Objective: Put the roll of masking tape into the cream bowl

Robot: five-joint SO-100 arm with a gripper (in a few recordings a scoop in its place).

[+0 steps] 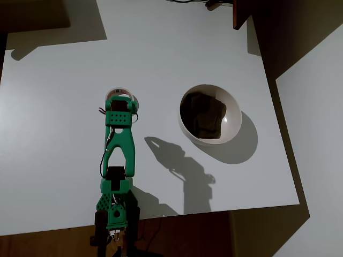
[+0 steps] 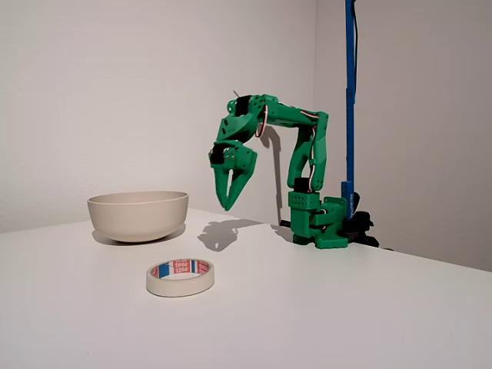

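Observation:
The roll of masking tape lies flat on the white table, cream-white with a red and blue printed core. In the overhead view the roll of masking tape peeks out from under the green wrist. My gripper hangs above the table, pointing down, raised well clear of the tape. Its fingertips meet and hold nothing. From above, the gripper sits right over the tape. The cream bowl stands to the right of the arm, a dark brown folded cloth inside it. In the fixed view the cream bowl is at the left.
The arm's base stands at the table's edge, with a blue pole behind it. The white table ends just right of the bowl and along the bottom. A dark brown block overhangs the far right corner.

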